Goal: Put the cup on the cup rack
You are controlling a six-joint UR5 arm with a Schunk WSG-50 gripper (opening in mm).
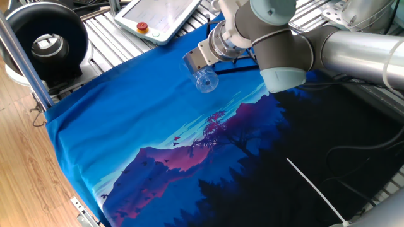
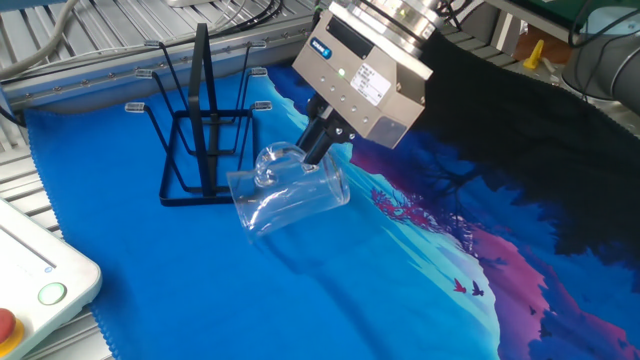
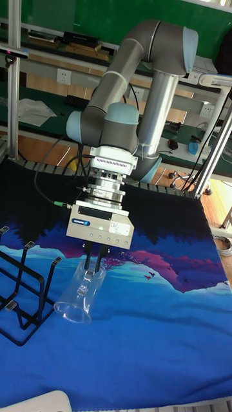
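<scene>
From one fixed view, the hand (image 1: pixel 201 68) carries the cup (image 1: pixel 203 79) tilted above the blue-clothed surface (image 1: pixel 126 126). The other fixed view shows its fingers clamped on the cup's handle, just beside the cup rack (image 2: pixel 200 130). In the tall fixed view, the cup hangs mouth-down right of the rack.

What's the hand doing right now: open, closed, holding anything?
Hand: closed on the cup, gripping it near the handle; the cup is tilted on its side, in the air beside the cup rack.
</scene>
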